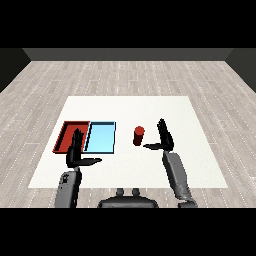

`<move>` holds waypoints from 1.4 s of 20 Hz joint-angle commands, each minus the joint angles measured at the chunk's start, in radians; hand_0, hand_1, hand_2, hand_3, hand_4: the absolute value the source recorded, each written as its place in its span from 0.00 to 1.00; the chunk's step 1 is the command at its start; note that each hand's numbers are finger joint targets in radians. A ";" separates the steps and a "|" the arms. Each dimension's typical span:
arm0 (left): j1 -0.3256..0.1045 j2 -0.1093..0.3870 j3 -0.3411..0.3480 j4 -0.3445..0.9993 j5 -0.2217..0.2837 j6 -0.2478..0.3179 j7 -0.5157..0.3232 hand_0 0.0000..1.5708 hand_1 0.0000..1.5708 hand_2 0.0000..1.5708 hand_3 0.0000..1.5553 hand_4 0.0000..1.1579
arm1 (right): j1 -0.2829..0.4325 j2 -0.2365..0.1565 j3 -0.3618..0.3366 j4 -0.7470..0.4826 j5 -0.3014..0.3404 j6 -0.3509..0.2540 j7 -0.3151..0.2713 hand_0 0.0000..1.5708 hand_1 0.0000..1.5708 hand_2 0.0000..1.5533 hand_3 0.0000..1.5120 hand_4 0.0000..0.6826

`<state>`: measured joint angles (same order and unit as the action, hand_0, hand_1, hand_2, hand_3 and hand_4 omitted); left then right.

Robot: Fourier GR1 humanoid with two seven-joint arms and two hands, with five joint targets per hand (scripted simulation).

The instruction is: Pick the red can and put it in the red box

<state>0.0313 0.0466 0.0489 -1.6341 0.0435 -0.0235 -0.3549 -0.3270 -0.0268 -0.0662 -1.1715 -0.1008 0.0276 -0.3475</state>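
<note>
A red can stands upright on the white table, right of the two trays. My right hand is just to the can's right, fingers straight and pointing away, thumb stretched toward the can without touching it; it holds nothing. The red tray lies at the left with nothing visible inside. My left hand hovers over the red tray's near edge, open, thumb out to the right, hiding part of that tray's rim.
A light blue tray lies directly right of the red tray, between it and the can. White table surface stretches behind the trays and to the right of my right hand.
</note>
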 commanded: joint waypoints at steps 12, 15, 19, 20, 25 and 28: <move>-0.061 -0.032 -0.008 0.079 -0.009 0.028 -0.031 0.00 0.00 0.00 0.00 0.00 | -0.217 0.016 -0.039 0.359 -0.097 -0.013 -0.104 0.00 0.00 0.00 0.00 0.00; -0.041 -0.007 0.022 0.034 0.032 0.007 0.009 0.00 0.00 0.00 0.00 0.00 | -0.184 -0.004 -0.022 0.338 -0.102 0.023 -0.121 0.00 0.00 0.00 0.00 0.00; 0.014 -0.028 -0.015 -0.032 0.024 0.008 0.017 0.00 0.00 0.00 0.00 0.00 | -0.185 0.027 0.107 0.435 -0.202 -0.057 -0.249 0.00 0.00 0.00 0.00 0.00; 0.044 -0.030 -0.018 0.011 0.004 -0.002 -0.064 0.00 0.00 0.00 0.00 0.00 | -0.243 0.027 0.022 0.550 -0.167 -0.006 -0.266 0.00 0.00 0.00 0.00 0.00; -0.014 -0.012 0.000 0.007 0.019 -0.005 -0.005 0.00 0.00 0.00 0.00 0.00 | -0.314 0.027 0.120 0.634 -0.289 -0.062 -0.296 0.00 0.00 0.00 0.00 0.00; -0.009 0.022 0.042 0.003 0.074 -0.053 0.000 0.00 0.00 0.00 0.00 0.00 | -0.298 0.027 0.185 0.598 -0.330 -0.110 -0.290 0.00 0.00 0.00 0.00 0.00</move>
<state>0.0219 0.0511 0.0700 -1.6372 0.0881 -0.0458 -0.3529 -0.5858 -0.0017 0.0250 -0.6285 -0.3407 -0.0219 -0.6024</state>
